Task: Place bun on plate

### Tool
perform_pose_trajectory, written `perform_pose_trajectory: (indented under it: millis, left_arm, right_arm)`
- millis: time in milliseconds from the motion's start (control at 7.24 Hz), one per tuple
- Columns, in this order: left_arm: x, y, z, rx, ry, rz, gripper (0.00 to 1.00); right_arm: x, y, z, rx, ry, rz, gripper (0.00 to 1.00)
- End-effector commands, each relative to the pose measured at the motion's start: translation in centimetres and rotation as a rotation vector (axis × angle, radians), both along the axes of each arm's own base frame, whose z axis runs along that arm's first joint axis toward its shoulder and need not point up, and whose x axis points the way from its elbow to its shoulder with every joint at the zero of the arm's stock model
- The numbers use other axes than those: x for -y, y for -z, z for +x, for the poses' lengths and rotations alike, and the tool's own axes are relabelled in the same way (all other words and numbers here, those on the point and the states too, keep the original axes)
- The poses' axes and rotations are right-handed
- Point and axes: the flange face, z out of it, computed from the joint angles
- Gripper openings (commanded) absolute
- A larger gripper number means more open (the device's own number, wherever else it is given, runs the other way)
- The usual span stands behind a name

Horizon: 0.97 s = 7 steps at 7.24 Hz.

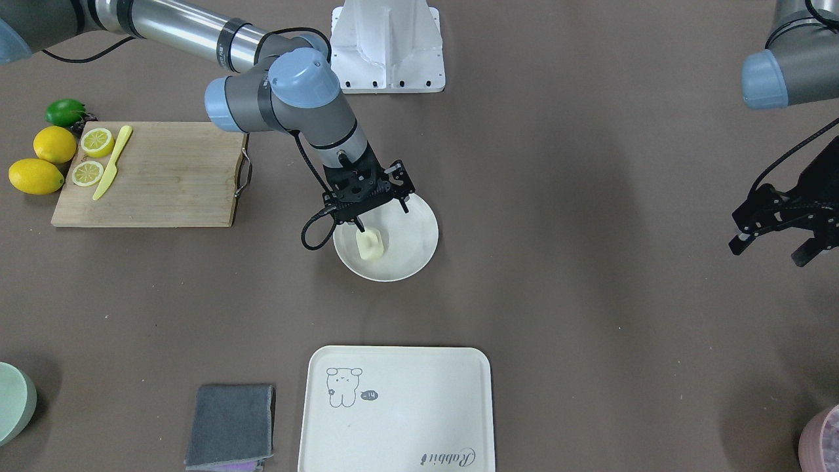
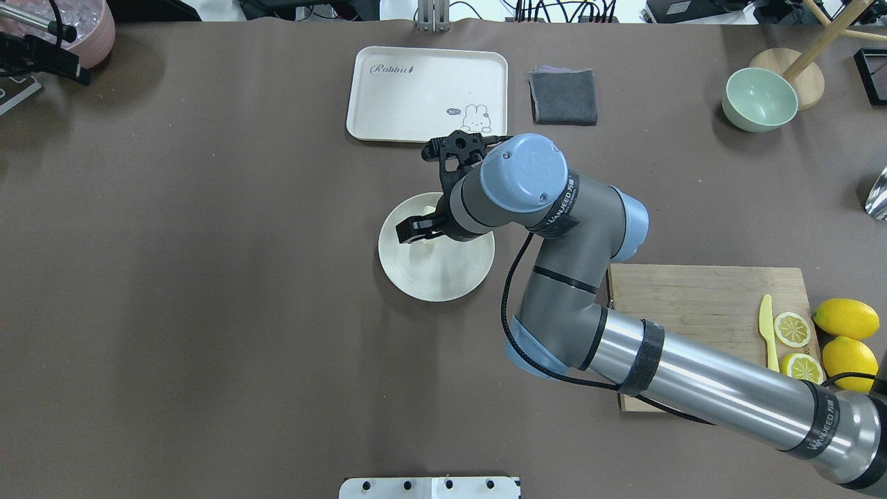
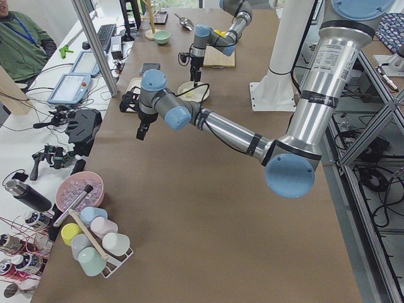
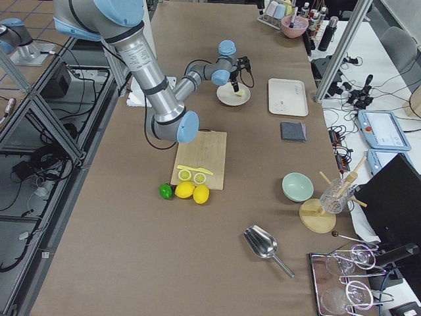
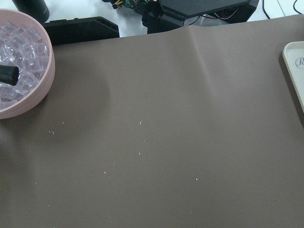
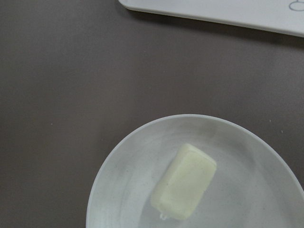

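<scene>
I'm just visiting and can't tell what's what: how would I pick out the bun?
Find the round off-white plate mid-table, beneath the right arm's claw. The bun is the only thing lying in it. Unlike the lemon halves on the wooden board, it is a smooth, pale cream block with no segments.

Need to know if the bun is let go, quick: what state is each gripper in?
Left gripper: open, holding nothing.
Right gripper: open above the plate; the bun lies free on it.
</scene>
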Motion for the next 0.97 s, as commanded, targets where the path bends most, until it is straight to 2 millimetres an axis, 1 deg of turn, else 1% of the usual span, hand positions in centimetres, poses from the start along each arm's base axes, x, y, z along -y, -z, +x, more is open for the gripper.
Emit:
perform_pose_trajectory:
  millis: [0,138,276,414,553,691,829]
  left_arm:
    - [0.2,0.1,0.1,0.000,-0.002,0.001,0.98]
    - [0.1,-0.3,-0.3,0.002,0.005,-0.007,0.98]
    - [0.2,-1.0,-2.2,0.005,0.038,-0.020,0.98]
    - [0.0,-2.5,-5.1,-0.003,0.068,-0.056,0.98]
    - [-0.5,-3.8,-6.8,-0.011,0.083,-0.084,0.98]
    - [-0.1,-5.0,-9.5,-0.006,0.128,-0.117,0.98]
    - [0.3,-6.3,-11.8,-0.004,0.167,-0.143,0.98]
  right_arm:
    - [1.2,1.1,1.7,0.022,-0.021,0.005,1.00]
    - [3.0,1.8,4.3,0.034,-0.043,0.001,1.00]
    - [5.0,1.2,6.8,0.041,-0.033,-0.033,1.00]
    - [7.3,-0.3,10.5,0.036,-0.048,-0.053,1.00]
    - [9.7,-0.9,14.0,0.035,-0.058,-0.083,1.00]
    - [11.5,-1.4,16.8,0.014,-0.047,-0.086,1.00]
    - [13.0,-2.7,19.9,-0.021,-0.036,-0.074,1.00]
